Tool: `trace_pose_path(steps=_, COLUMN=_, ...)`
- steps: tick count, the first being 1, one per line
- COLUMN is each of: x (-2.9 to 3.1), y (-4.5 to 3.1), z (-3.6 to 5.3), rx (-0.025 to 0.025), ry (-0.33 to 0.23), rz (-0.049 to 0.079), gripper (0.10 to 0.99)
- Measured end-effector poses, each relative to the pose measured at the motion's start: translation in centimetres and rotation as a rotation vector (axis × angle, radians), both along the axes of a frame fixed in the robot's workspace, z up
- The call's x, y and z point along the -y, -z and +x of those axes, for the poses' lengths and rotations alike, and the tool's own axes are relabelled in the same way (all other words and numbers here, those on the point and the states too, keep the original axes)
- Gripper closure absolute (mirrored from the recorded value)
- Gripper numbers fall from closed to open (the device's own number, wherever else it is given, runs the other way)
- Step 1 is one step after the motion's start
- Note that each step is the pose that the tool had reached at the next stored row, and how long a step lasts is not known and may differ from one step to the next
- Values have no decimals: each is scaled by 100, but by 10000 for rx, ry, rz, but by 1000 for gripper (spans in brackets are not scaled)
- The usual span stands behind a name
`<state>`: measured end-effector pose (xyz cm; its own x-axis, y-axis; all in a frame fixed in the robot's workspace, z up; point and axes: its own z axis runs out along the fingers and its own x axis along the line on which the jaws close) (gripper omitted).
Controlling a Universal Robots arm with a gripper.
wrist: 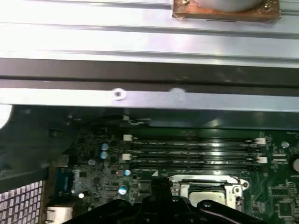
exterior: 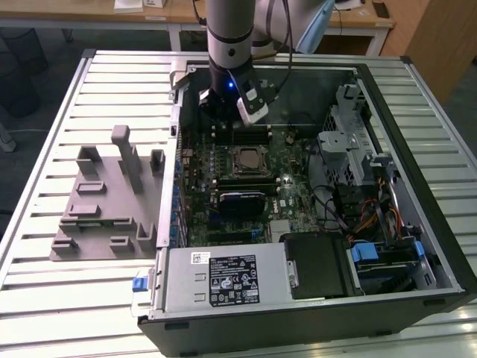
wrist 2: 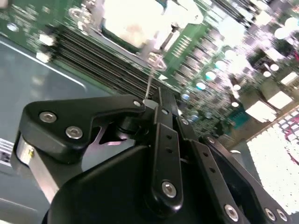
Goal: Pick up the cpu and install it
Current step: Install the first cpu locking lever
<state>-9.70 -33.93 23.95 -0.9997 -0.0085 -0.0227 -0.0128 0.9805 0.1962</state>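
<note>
Where the cpu lies I cannot tell: the square metal-framed socket (exterior: 247, 161) at the middle of the exterior view has a dull grey-brown centre, and in the first wrist view that centre (wrist: 205, 187) reads dark with a pale streak. The tool (exterior: 223, 108) hangs above the board in the upper middle of the exterior view, over the memory slots (exterior: 250, 136) just behind the socket; it is shut and holding nothing. The green motherboard (exterior: 291, 190) lies inside the open computer case (exterior: 298, 332). On the exterior view's left, a grey plastic tray (exterior: 97, 224) with upright pegs sits beside the case on the slatted metal desk (exterior: 45, 298)
</note>
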Motion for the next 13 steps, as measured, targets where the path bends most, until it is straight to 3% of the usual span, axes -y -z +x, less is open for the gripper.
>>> trace_pose_path(steps=6, x=0, y=0, z=247, rx=-9, ry=-1, rz=-1, gripper=980)
trace_pose_path(steps=12, x=1, y=0, z=274, rx=-9, ry=2, rz=-15, gripper=980)
trace_pose_path(steps=13, x=0, y=1, z=274, rx=11, ry=9, rz=-54, gripper=980)
